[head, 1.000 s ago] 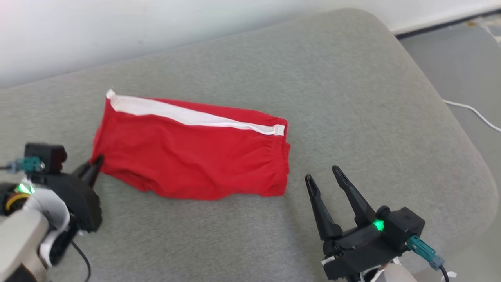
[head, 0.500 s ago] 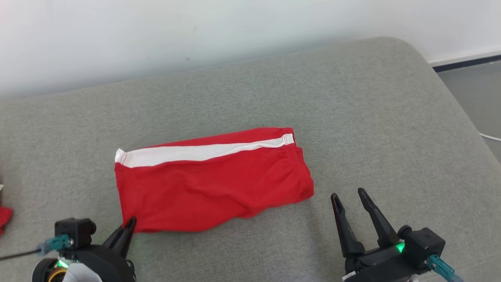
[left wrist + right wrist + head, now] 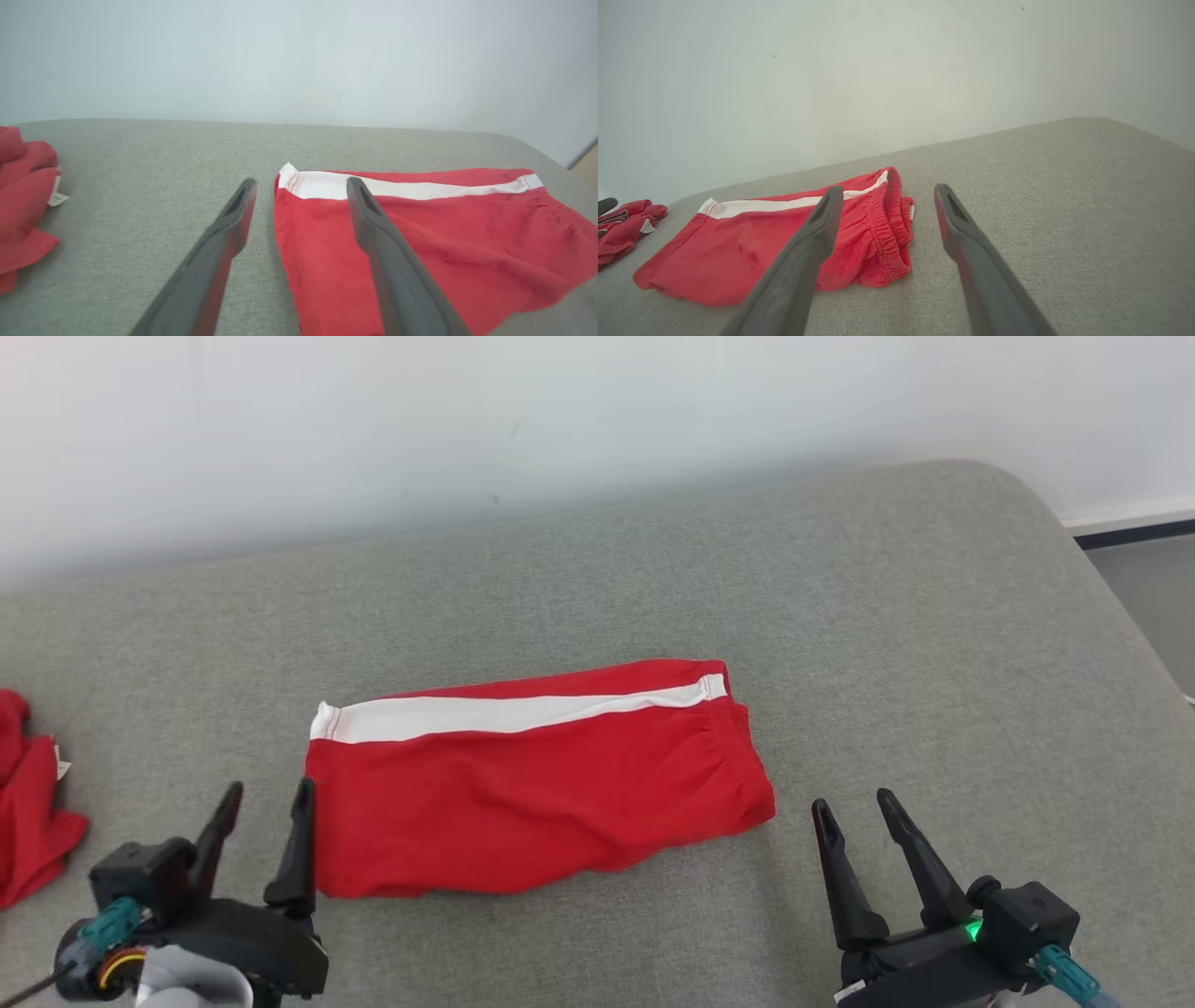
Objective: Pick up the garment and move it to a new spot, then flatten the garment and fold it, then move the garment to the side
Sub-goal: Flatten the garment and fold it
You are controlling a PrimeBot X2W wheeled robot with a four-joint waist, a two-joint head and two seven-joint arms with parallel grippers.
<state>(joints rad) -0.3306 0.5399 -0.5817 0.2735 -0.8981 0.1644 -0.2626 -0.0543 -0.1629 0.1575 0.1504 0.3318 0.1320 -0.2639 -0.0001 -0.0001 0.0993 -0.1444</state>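
You have bright, even, diffuse light throughout. The wall (image 3: 560,420) washes out pale toward the upper left of the head view. The garment (image 3: 523,784) casts just a thin soft shadow along its near edge. Close up, the left gripper (image 3: 301,183) blurs toward the picture's bottom.

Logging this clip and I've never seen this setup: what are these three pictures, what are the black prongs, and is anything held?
It is a two-armed wheeled robot. The overhead picture comes from its head camera, looking down at a grey cushioned surface. The black prongs are its fingers: left gripper lower left, right gripper lower right. The other two pictures come from wrist cameras looking along those fingers. Folded red shorts with a white stripe lie between the grippers; another red garment lies crumpled at the far left. Both grippers are open and hold nothing.
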